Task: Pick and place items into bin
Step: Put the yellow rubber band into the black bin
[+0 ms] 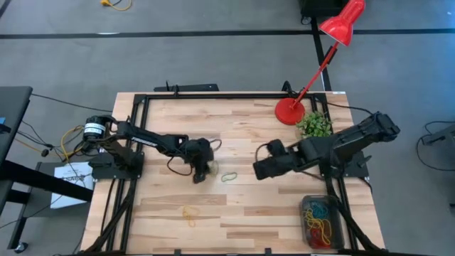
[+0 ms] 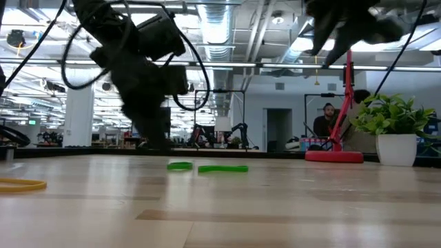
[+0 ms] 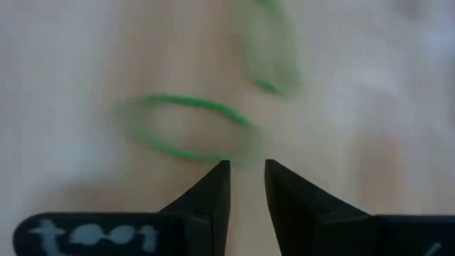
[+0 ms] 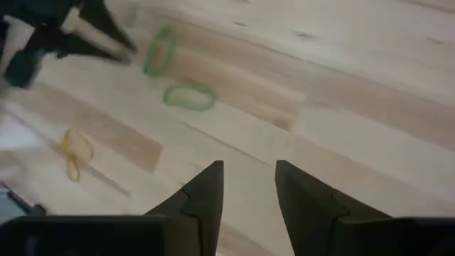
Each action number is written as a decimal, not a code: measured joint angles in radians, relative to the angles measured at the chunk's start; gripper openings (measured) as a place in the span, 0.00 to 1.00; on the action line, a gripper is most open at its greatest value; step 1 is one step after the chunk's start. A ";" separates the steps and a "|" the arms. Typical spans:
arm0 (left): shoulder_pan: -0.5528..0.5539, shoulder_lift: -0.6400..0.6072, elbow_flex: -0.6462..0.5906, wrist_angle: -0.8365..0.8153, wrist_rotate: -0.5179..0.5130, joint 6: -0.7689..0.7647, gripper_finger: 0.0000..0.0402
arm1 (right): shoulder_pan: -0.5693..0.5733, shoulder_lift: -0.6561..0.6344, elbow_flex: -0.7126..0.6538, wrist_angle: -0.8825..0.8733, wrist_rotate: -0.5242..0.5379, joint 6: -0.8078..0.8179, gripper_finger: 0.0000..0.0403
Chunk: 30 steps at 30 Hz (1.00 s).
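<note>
Two green loops lie flat on the wooden table near its middle: one (image 1: 207, 171) (image 3: 186, 128) under my left gripper, the other (image 1: 229, 176) (image 3: 274, 57) just to its right. Both also show in the low view (image 2: 180, 165) (image 2: 222, 168). A yellow loop (image 1: 189, 213) (image 4: 75, 153) lies nearer the front edge. The dark bin (image 1: 321, 222) stands at the front right corner with several coloured loops in it. My left gripper (image 1: 202, 171) (image 3: 247, 167) points down, its fingers a narrow gap apart at the first loop's end. My right gripper (image 1: 259, 169) (image 4: 247, 171) hangs open and empty right of the loops. My left gripper comes from above, pointing down, with its fingertips (image 3: 222, 171) at the rim of the green loop's end (image 3: 231, 153). I cannot tell whether they touch it. The loop lies flat on the table.
A red lamp base (image 1: 289, 112) (image 2: 334, 156) and a small potted plant (image 1: 313, 125) (image 2: 396, 131) stand at the far right of the table. A black frame (image 1: 213, 96) runs along the table's edges. A person sits in the room beyond the table (image 2: 324, 120).
</note>
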 joint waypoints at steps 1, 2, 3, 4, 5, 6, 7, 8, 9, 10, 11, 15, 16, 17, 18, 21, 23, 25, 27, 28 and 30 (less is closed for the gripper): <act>-0.011 -0.005 0.000 -0.014 0.062 0.041 0.19 | -0.011 0.008 -0.003 0.008 -0.004 -0.033 0.30; -0.024 -0.008 0.000 -0.021 0.122 0.082 0.19 | -0.019 0.013 -0.006 0.001 -0.010 -0.065 0.30; -0.035 -0.016 0.001 -0.048 0.170 0.115 0.19 | -0.027 0.023 -0.006 0.020 -0.012 -0.094 0.31; -0.047 -0.026 0.001 -0.088 0.208 0.143 0.19 | -0.038 0.033 -0.001 0.053 -0.015 -0.119 0.30; -0.060 -0.034 0.000 -0.114 0.244 0.161 0.19 | -0.047 0.043 -0.001 0.063 -0.021 -0.141 0.30; -0.076 -0.040 0.000 -0.140 0.270 0.179 0.19 | -0.054 0.047 -0.005 0.049 -0.031 -0.169 0.30; -0.094 -0.049 0.001 -0.182 0.285 0.200 0.19 | -0.062 0.056 -0.006 0.051 -0.042 -0.198 0.30; -0.115 -0.062 0.001 -0.235 0.283 0.220 0.19 | -0.073 0.068 -0.004 0.082 -0.054 -0.224 0.30; -0.138 -0.070 0.000 -0.276 0.278 0.235 0.19 | -0.083 0.080 -0.001 0.099 -0.061 -0.251 0.30; -0.165 -0.071 0.000 -0.296 0.268 0.245 0.19 | -0.091 0.090 -0.003 0.090 -0.065 -0.282 0.30; -0.195 -0.070 0.001 -0.318 0.245 0.247 0.19 | -0.100 0.098 -0.005 0.087 -0.066 -0.311 0.30; -0.334 -0.075 0.000 -0.344 0.157 0.197 0.19 | -0.146 0.136 -0.005 0.122 -0.087 -0.402 0.30; -0.370 -0.075 0.000 -0.339 0.129 0.184 0.19 | -0.160 0.146 -0.005 0.143 -0.105 -0.423 0.30; -0.400 -0.076 0.000 -0.332 0.102 0.163 0.19 | -0.174 0.160 -0.001 0.179 -0.122 -0.445 0.30; -0.425 -0.076 0.000 -0.318 0.081 0.134 0.19 | -0.185 0.168 -0.002 0.190 -0.134 -0.465 0.30; -0.471 -0.076 0.001 -0.263 0.039 0.055 0.19 | -0.216 0.194 -0.002 0.265 -0.149 -0.520 0.30; -0.488 -0.073 0.001 -0.223 0.022 0.008 0.19 | -0.236 0.208 -0.005 0.290 -0.168 -0.560 0.30; -0.506 -0.067 0.002 -0.200 -0.007 -0.012 0.19 | -0.253 0.229 -0.003 0.374 -0.207 -0.595 0.30; -0.519 -0.049 0.002 -0.168 -0.013 -0.029 0.19 | -0.268 0.244 -0.004 0.404 -0.241 -0.617 0.30; -0.529 -0.039 0.002 -0.153 -0.020 -0.035 0.19 | -0.274 0.252 -0.004 0.429 -0.258 -0.624 0.30; -0.547 -0.029 0.001 -0.155 -0.026 -0.035 0.19 | -0.281 0.268 -0.003 0.476 -0.287 -0.629 0.30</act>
